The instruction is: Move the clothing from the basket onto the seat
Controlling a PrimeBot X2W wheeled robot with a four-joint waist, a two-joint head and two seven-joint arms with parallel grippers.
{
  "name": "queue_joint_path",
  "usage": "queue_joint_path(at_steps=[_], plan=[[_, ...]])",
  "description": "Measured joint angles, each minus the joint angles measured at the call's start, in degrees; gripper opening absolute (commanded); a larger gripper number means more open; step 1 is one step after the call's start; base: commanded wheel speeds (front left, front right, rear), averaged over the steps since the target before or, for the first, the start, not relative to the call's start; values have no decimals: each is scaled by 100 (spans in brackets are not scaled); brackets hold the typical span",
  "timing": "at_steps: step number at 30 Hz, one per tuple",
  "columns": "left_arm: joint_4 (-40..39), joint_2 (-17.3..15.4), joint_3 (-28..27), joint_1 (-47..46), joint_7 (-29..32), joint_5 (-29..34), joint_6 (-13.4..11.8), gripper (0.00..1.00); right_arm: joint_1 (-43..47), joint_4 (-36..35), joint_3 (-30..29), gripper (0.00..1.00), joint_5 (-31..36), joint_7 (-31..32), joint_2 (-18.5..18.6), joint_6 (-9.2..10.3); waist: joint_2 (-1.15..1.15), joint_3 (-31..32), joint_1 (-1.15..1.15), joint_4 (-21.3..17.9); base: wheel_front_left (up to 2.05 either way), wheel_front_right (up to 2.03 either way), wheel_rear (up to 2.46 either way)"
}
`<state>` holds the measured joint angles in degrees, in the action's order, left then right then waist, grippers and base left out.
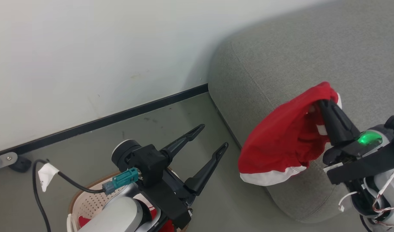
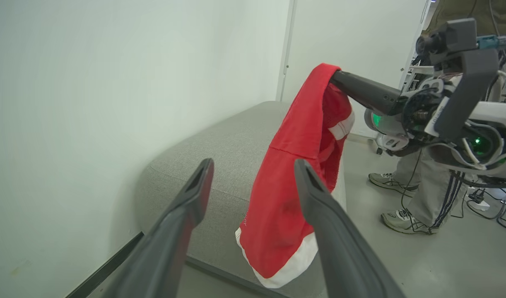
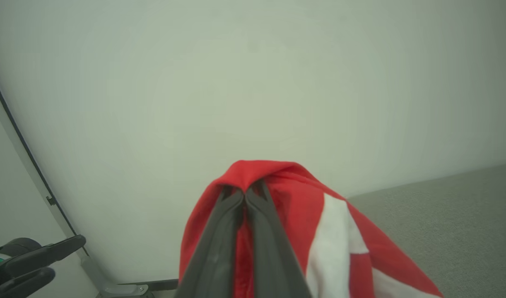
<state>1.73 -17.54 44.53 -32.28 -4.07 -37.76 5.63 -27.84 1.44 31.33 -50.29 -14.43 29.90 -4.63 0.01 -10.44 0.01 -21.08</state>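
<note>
Red fabric garment with white trim (image 1: 280,141) hangs lengthwise from the right gripper (image 1: 319,103), which is clamped on its top fold, at the near corner of the grey upholstered seat (image 1: 313,48). The left gripper (image 1: 213,136), fingers spread, sits over the cream perforated basket (image 1: 93,199).

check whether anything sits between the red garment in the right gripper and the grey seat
Nothing visible does. The red garment hangs from the shut right gripper at the corner of the seat, whose top beyond it shows bare. The open left gripper is off to the side, above the basket.
</note>
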Motion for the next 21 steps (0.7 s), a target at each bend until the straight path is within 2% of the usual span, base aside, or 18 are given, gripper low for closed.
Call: queue_joint_path(at_steps=[6, 21], plan=[[-40, 15, 0, -9, -13, -2, 1, 100, -270, -99, -411, 0, 16, -12, 131, -43, 0, -80, 0, 37, 0, 0, 0], [-290, -25, 42, -233, 102, 5, 43, 100, -1161, 315, -1424, 0, 142, -29, 1114, 51, 0, -564, 0, 211, 0, 0, 0]])
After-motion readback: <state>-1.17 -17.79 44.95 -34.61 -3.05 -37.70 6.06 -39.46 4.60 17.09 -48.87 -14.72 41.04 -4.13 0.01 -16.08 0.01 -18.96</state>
